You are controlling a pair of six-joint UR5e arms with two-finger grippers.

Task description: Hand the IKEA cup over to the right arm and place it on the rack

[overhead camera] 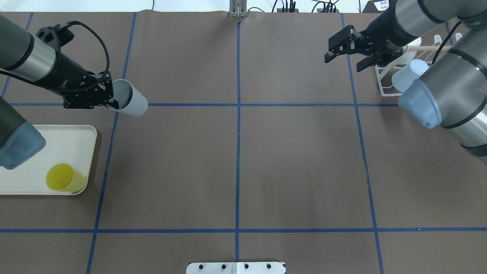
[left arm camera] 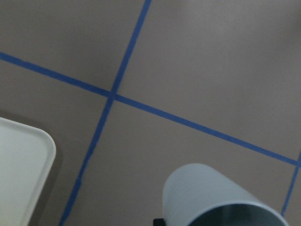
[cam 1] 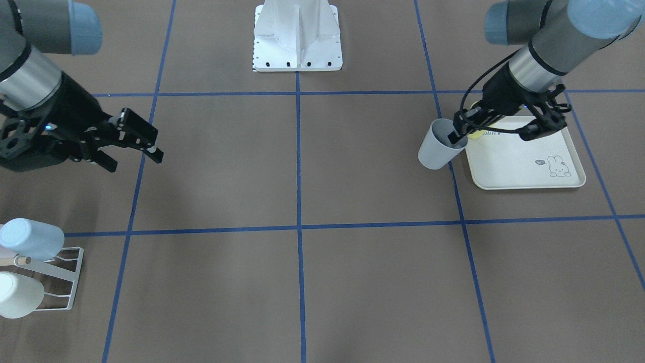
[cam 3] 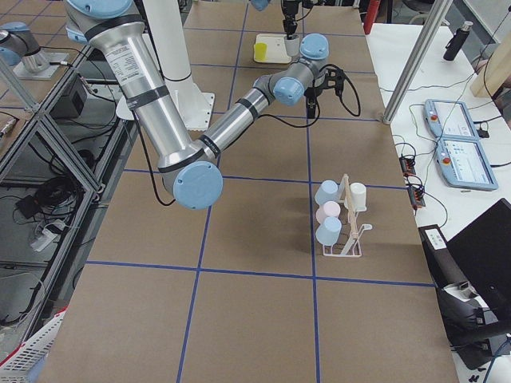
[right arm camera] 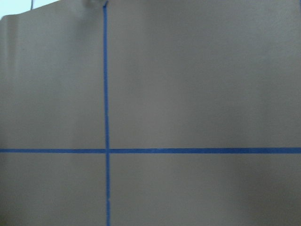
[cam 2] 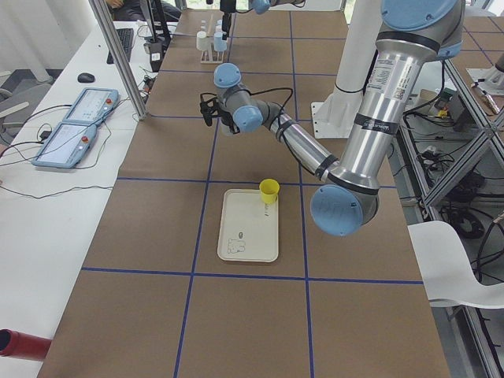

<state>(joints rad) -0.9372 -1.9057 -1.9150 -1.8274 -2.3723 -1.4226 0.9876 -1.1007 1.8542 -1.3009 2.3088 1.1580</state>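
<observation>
Spanning all views, brown worktop (overhead camera: pixel 236 171) with a blue tape grid, middle squares bare. Cream tray (overhead camera: pixel 68 144), lower left of the overhead view: one yellow cup (overhead camera: pixel 62 178) upright on it, mouth up, nothing else seen. White wire rack (cam 1: pixel 74 280), lower left of the front view: a pale blue cup (cam 1: pixel 30 238) and a white cup (cam 1: pixel 17 295) sit on its prongs; the right side view shows more, about four in all. IKEA cup (overhead camera: pixel 131 99), grey-blue, is off the tray in the overhead's upper left, tipped sideways over a tape line. Left end effector (overhead camera: pixel 113 102) is clamped on its rim, one finger inside the mouth. Right end effector (overhead camera: pixel 344 62) hangs near the rack at upper right, jaws apart, empty. Judged step: cup picked, hand-over not yet begun, arms well apart. Next move calls for both arms to meet mid-worktop, with the right closing on the cup's free base end before the left lets go.
</observation>
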